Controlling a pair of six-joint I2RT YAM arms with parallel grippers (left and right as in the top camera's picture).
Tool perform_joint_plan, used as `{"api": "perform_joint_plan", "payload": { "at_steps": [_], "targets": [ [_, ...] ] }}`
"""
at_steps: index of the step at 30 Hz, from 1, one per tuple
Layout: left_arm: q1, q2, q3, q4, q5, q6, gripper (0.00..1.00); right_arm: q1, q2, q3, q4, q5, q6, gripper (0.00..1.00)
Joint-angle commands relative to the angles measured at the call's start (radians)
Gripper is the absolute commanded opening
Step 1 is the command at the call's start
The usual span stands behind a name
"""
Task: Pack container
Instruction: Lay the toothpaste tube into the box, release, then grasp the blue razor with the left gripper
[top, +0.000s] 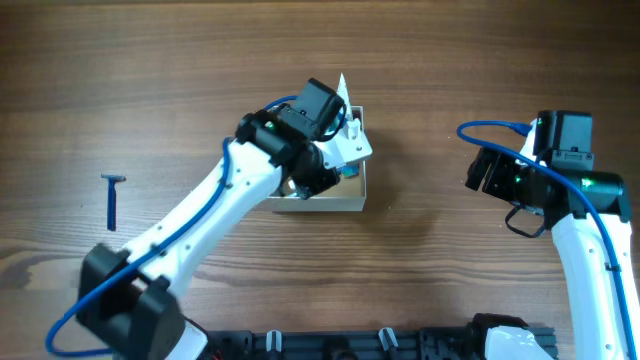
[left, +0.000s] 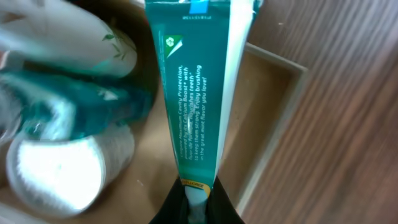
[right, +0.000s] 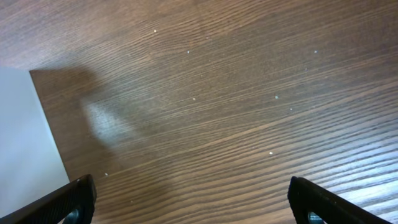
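Observation:
The container (top: 358, 201) is a square shallow box with white walls and a tan inside, at the table's middle; its far wall also shows in the left wrist view (left: 283, 93). My left gripper (left: 198, 208) is above it, shut on the flat crimped end of a green and white toothpaste tube (left: 196, 87), which hangs over the box. Inside the box lie a round white jar (left: 59, 171) and a teal and white packet (left: 74, 99). My right gripper (right: 193, 205) is open and empty over bare wood, right of the box.
A blue razor (top: 113, 198) lies on the table at the far left. The box's white outer wall (right: 28, 143) shows at the left edge of the right wrist view. The table is dark wood.

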Motion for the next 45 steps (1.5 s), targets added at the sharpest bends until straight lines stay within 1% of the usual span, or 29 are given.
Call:
{"api": "perform_joint_plan", "payload": {
  "at_steps": [1,5,6,7,8,10,12,13,15,16,17,19,20,22,23,25,26,27,29,30,31,33,36,41,45],
  "targets": [
    [0.016,0.095,-0.005,0.046,-0.028,0.052,0.04,-0.004,0.004,-0.002,0.002,-0.005,-0.006,1.0],
    [0.022,0.166,-0.005,0.072,-0.044,0.051,0.05,-0.004,0.004,-0.002,0.002,-0.005,-0.006,1.0],
    [0.022,0.173,-0.005,0.072,-0.044,0.051,0.09,-0.004,0.004,-0.002,0.002,-0.005,-0.006,1.0],
    [0.022,0.176,-0.005,0.072,-0.044,0.051,0.15,-0.004,0.004,-0.002,0.002,-0.005,-0.006,1.0],
    [0.022,0.178,-0.005,0.071,-0.044,0.051,0.23,-0.004,0.004,-0.002,0.002,-0.005,-0.006,1.0],
    [0.022,0.178,-0.005,0.071,-0.044,0.051,0.43,-0.004,0.004,-0.002,0.002,-0.005,-0.006,1.0],
    [0.022,0.178,-0.005,0.071,-0.044,0.051,0.55,-0.004,0.004,-0.002,0.002,-0.005,-0.006,1.0],
    [0.022,0.178,-0.005,0.07,-0.044,0.047,0.6,-0.004,0.004,-0.002,0.002,-0.005,-0.006,1.0],
    [0.022,0.163,-0.004,0.041,-0.045,0.047,0.61,-0.004,0.004,-0.002,0.002,-0.005,-0.006,1.0],
    [0.022,0.136,0.0,0.011,-0.058,0.008,0.62,-0.004,0.004,-0.002,0.002,-0.005,-0.006,1.0],
    [0.023,0.079,0.0,-0.021,-0.102,-0.087,0.64,-0.004,0.004,-0.002,0.002,-0.005,-0.008,1.0],
    [0.041,-0.022,0.0,-0.064,-0.143,-0.179,0.66,-0.004,0.004,-0.002,0.002,-0.005,-0.01,1.0],
    [0.071,-0.076,0.0,-0.079,-0.16,-0.223,0.69,-0.004,0.004,-0.002,0.002,-0.005,-0.01,1.0],
    [0.167,-0.154,0.0,-0.085,-0.161,-0.301,0.85,-0.004,0.004,-0.002,0.002,-0.005,-0.01,1.0],
    [0.265,-0.192,0.0,-0.083,-0.161,-0.351,1.0,-0.004,0.004,-0.002,0.002,-0.005,-0.01,1.0],
    [0.475,-0.213,0.0,-0.073,-0.158,-0.441,1.0,-0.004,0.004,-0.002,0.002,-0.005,-0.01,1.0],
    [0.55,-0.211,-0.003,-0.068,-0.151,-0.467,1.0,-0.004,0.004,-0.002,0.002,-0.005,-0.01,1.0],
    [0.686,-0.199,-0.011,-0.053,-0.137,-0.51,1.0,-0.004,0.004,-0.002,0.002,-0.005,-0.01,1.0],
    [0.877,-0.162,-0.033,-0.011,-0.13,-0.61,1.0,-0.004,0.004,-0.002,0.003,-0.005,-0.01,1.0],
    [0.954,-0.135,-0.049,0.011,-0.127,-0.64,1.0,-0.004,0.004,-0.002,0.003,-0.005,-0.01,1.0],
    [1.009,-0.103,-0.065,0.03,-0.115,-0.641,1.0,-0.004,0.004,-0.002,0.003,-0.005,-0.01,1.0],
    [1.085,-0.029,-0.096,0.062,-0.107,-0.641,1.0,-0.004,0.004,-0.002,0.003,-0.005,-0.01,1.0],
    [1.132,0.105,-0.119,0.114,-0.108,-0.639,1.0,-0.004,0.004,-0.002,0.003,-0.005,-0.01,1.0],
    [1.136,0.273,-0.119,0.154,-0.112,-0.583,1.0,-0.004,0.004,-0.002,0.002,-0.005,-0.01,1.0],
    [1.136,0.33,-0.121,0.141,-0.111,-0.584,0.96,-0.004,0.004,-0.002,0.002,-0.005,-0.01,1.0]
  ]
}}
